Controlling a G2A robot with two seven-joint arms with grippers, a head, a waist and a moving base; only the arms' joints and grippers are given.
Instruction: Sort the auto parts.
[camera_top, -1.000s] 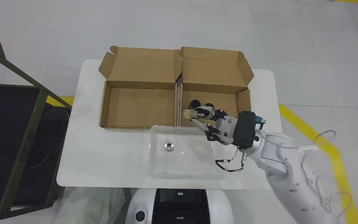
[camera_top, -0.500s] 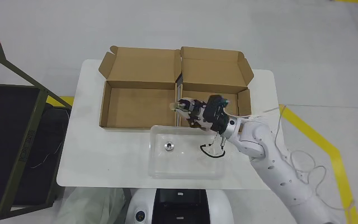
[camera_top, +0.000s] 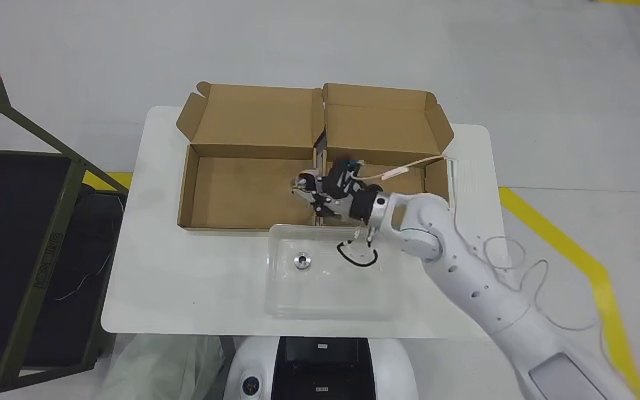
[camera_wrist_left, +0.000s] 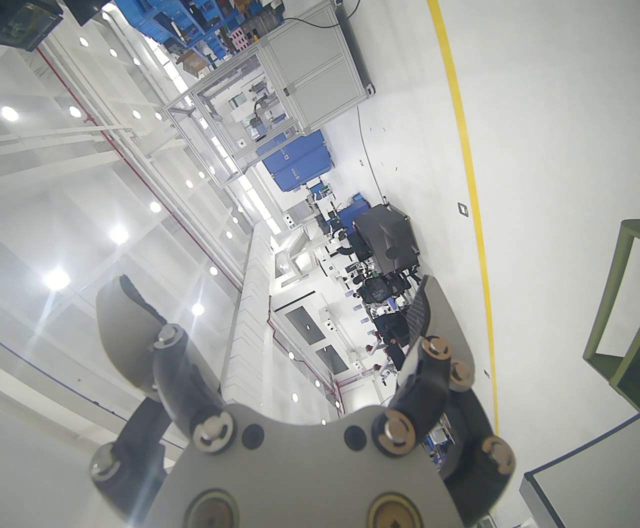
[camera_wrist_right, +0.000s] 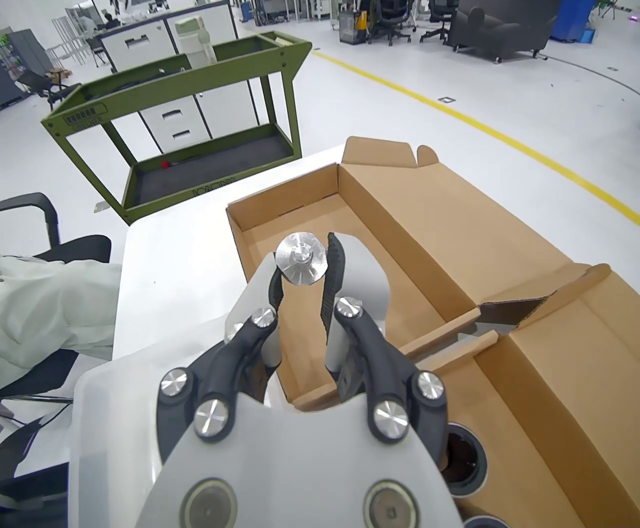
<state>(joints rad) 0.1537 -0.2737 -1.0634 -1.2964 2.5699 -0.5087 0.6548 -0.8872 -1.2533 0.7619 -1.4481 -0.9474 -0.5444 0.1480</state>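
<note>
Left-hand cardboard box (camera_top: 245, 192) stood open, floor bare. R gripper (camera_top: 306, 188) hung over its right end, clenched on small silver disc part (camera_wrist_right: 301, 260), held by rim. Judged: solid metal, stiff, slick, dense for its size; rim pinch looked adequate.

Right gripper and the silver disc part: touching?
Touching. The right wrist view shows the silver disc clamped between the right gripper finger pads, no gap on either side.
</note>
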